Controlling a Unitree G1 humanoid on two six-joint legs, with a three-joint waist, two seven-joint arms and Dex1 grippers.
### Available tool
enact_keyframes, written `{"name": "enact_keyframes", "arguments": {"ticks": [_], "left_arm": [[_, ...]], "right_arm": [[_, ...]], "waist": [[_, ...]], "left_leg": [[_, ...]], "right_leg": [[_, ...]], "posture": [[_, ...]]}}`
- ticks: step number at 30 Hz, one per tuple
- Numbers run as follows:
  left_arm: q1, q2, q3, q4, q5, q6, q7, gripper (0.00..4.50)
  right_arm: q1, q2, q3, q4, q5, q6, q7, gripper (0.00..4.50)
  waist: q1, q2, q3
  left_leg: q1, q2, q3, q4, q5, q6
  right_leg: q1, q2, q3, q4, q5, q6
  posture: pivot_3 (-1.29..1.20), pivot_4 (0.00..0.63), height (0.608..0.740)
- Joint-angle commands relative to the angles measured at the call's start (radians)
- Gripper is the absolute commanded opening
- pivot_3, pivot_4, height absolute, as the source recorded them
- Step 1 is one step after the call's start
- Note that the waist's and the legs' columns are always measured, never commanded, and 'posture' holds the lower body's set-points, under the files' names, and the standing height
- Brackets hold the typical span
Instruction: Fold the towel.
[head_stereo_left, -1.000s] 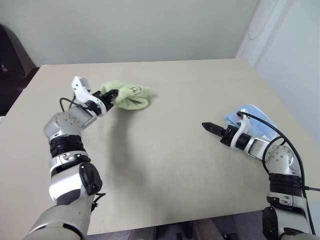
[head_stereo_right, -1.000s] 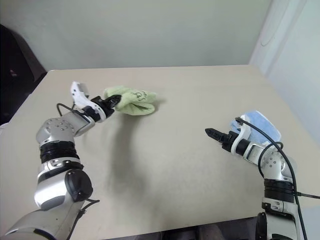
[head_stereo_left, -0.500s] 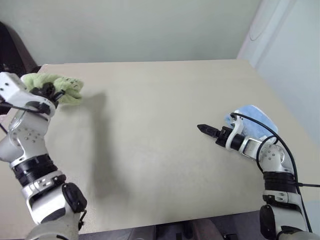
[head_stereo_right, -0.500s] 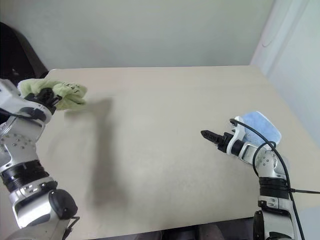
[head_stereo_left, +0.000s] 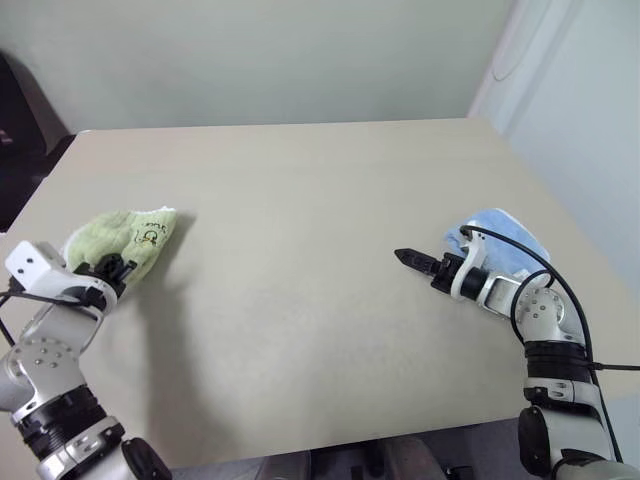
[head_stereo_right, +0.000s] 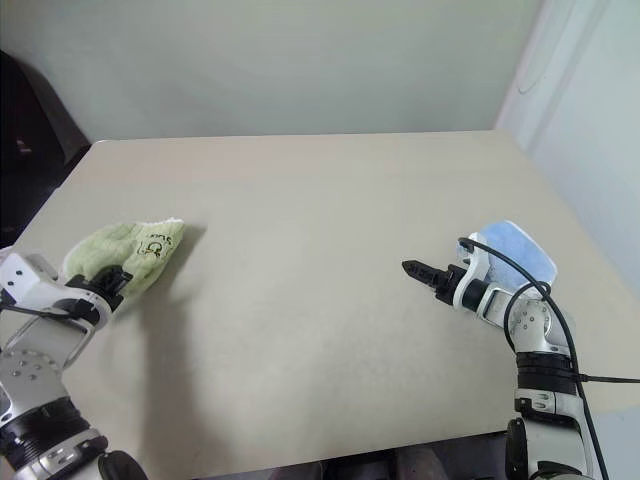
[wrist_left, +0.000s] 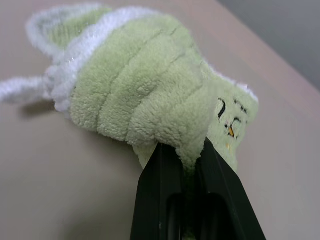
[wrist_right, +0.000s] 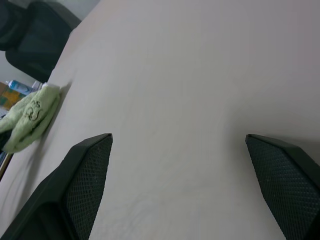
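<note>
Towel (head_stereo_left: 125, 238) is bunched in a lump at the worktop's (head_stereo_left: 320, 230) left edge, about midway along it, pinched by the left hand (head_stereo_left: 112, 272). That hand is clenched on a thick wad of terry, several layers at once; the wrist view shows cloth squeezed between both fingers (wrist_left: 162, 192).

Risks: the towel sits right by the edge, so a release here could let part of it slide off. Grip on a wad, not a corner, so any pull probably drags the whole lump instead of spreading it. White loop (wrist_left: 20, 90) and edging are tucked to one side, so corners look hard to find.

Pose: left arm is low at the left edge, its hand pointing forward and slightly down. Right hand (head_stereo_left: 412, 260) hovers over bare worktop well apart from the towel, fingers spread wide, empty, pointing left. Light blue cloth (head_stereo_left: 497, 240) lies just behind its wrist.
</note>
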Motion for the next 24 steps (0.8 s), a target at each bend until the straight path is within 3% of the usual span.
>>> {"name": "enact_keyframes", "arguments": {"ticks": [1,2,3,4,14,20,24], "left_arm": [[0.015,0.006,0.022,-0.052,-0.037,0.023,0.019,0.04],[0.026,0.006,0.016,-0.055,-0.038,0.029,0.022,0.04],[0.034,0.004,0.011,-0.058,-0.04,0.034,0.024,0.6],[0.04,0.001,0.008,-0.062,-0.042,0.036,0.026,0.79],[0.047,-0.024,0.042,-0.066,-0.114,0.038,0.047,4.39],[0.133,-0.013,0.083,-0.063,-0.249,0.075,-0.044,4.45],[0.251,0.018,0.091,-0.066,-0.32,0.075,-0.2,4.45]], "right_arm": [[-0.031,-0.008,0.001,-0.003,-0.006,-0.018,0.024,4.5],[-0.034,-0.007,0.003,0.004,-0.011,-0.021,0.028,4.5],[-0.037,-0.006,0.004,0.009,-0.014,-0.024,0.031,4.5],[-0.041,-0.006,0.005,0.016,-0.018,-0.027,0.034,4.5],[-0.053,0.0,0.008,0.03,-0.032,-0.038,0.046,4.5],[-0.048,-0.003,0.001,0.017,-0.029,-0.031,0.048,4.5],[-0.041,-0.002,-0.001,0.003,-0.026,-0.023,0.046,4.5]], "waist": [[0.0,0.0,0.0],[-0.001,0.0,0.0],[-0.001,0.0,0.0],[-0.003,0.0,0.0],[-0.003,0.0,0.0],[-0.007,0.0,0.0],[-0.01,0.0,0.0]], "left_leg": [[0.0,0.0,0.0,0.0,0.0,0.0],[0.0,0.0,0.0,0.0,0.0,0.0],[0.0,0.0,0.0,0.0,0.0,0.0],[0.0,0.0,0.0,0.0,0.0,0.0],[0.001,0.0,0.0,-0.001,-0.001,-0.001],[0.001,0.0,0.0,-0.001,-0.002,-0.002],[0.002,0.0,0.0,-0.002,-0.008,-0.012]], "right_leg": [[0.0,0.0,0.0,0.0,0.0,0.0],[0.0,0.0,0.0,0.0,0.0,0.0],[0.0,0.0,0.0,0.0,0.0,0.0],[0.0,0.0,0.0,0.0,0.0,0.0],[0.0,0.0,0.0,0.0,0.0,0.0],[0.0,0.0,0.0,0.0,0.0,-0.001],[-0.001,0.001,0.0,0.0,-0.001,-0.001]], "posture": [[0.0,0.15,0.74],[0.0,0.15,0.74],[0.0,0.15,0.74],[0.0,0.15,0.74],[0.0,0.15,0.74],[0.0,0.15,0.74],[0.0,0.15,0.74]]}}
